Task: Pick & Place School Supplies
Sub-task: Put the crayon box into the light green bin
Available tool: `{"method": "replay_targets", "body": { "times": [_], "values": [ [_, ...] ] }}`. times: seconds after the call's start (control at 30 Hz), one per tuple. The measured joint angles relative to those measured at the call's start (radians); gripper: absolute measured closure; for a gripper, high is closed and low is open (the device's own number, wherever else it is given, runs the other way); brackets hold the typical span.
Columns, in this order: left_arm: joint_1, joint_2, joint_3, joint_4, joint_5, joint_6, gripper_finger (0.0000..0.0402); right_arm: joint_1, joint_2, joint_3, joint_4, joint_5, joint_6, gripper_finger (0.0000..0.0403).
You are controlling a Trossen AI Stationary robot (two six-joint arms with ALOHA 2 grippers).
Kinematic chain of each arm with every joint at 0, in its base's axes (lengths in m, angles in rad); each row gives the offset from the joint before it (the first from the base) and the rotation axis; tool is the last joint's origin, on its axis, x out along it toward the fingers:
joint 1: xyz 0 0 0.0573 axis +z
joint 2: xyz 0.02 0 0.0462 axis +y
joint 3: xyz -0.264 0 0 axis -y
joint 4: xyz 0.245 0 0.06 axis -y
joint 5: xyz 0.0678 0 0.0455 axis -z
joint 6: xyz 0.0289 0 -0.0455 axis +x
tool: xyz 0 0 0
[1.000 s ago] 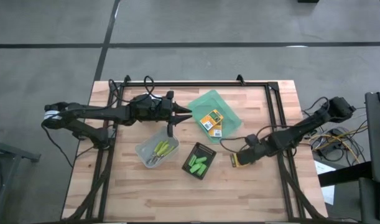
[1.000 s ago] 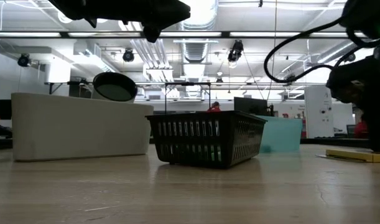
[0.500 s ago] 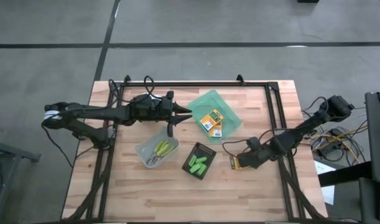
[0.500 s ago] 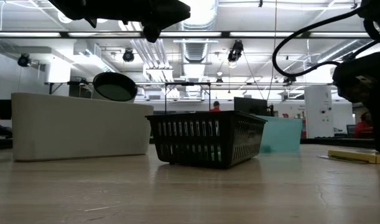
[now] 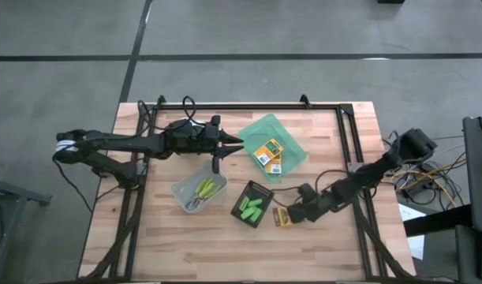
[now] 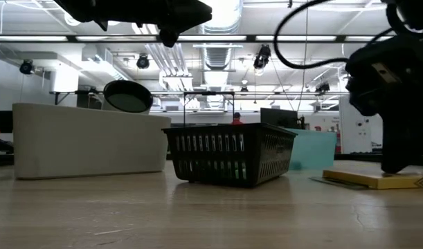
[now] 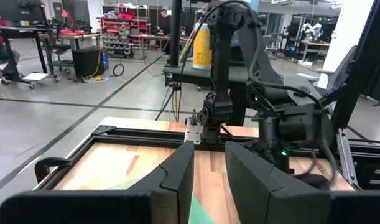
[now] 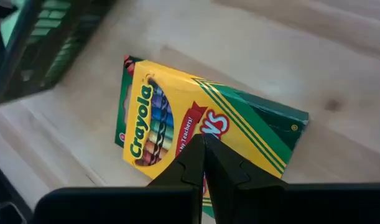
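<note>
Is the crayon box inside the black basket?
No, the crayon box lies flat on the wooden table, beside the black basket.

- I see one yellow-and-green crayon box lying flat on the wood, printed face up, just right of the black basket, at the table's near middle.
- I see two more crayon boxes lying partly overlapped in the translucent green tray, toward the far middle.
- I count several bright green markers heaped in the black basket.
- Two green-handled scissors lie in the clear bin, left of the basket.
</note>
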Motion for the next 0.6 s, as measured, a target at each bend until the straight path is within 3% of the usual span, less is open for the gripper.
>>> {"method": "replay_targets", "body": {
  "times": [0.3, 0.6],
  "values": [
    [0.0, 0.0, 0.0, -0.061, 0.0, -0.02, 0.0303, 0.023, 0.158, 0.179, -0.018, -0.011, -0.231, 0.0394],
    [-0.004, 0.0, 0.0, -0.157, 0.0, -0.124, 0.0303, 0.109, 0.302, 0.332, -0.015, -0.007, -0.268, 0.0394]
  ]
}}
